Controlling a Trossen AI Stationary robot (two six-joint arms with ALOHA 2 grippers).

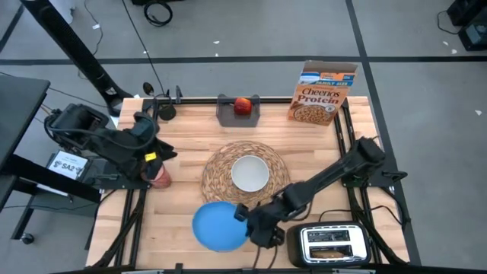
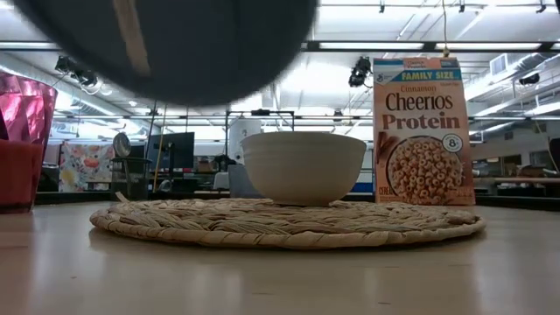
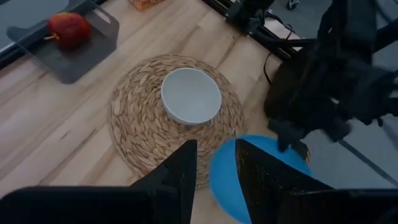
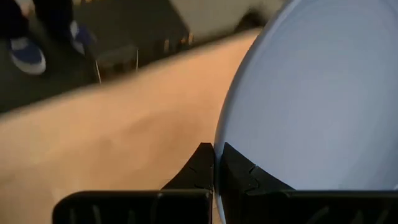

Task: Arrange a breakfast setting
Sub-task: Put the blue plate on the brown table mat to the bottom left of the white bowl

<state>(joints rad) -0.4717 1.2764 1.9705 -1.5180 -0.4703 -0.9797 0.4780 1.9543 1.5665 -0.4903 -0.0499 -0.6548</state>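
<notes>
Wooden counter (image 1: 183,152) boards carried a straw placemat (image 1: 245,173) with a white bowl (image 1: 249,173) at its middle. The right fingers (image 4: 213,163) were pressed together on the rim of the blue plate (image 1: 218,225), holding it tilted just beside the placemat's near edge. The left fingers (image 3: 214,163) stood a little apart and empty, above the counter beside the red cup (image 1: 161,174), with the placemat and plate ahead of them. Well beyond both pairs of fingers, an apple (image 1: 243,105) sat in a grey tray (image 1: 237,113) beside the cereal box (image 1: 323,93). A toaster (image 1: 333,244) stood near the right arm.
</notes>
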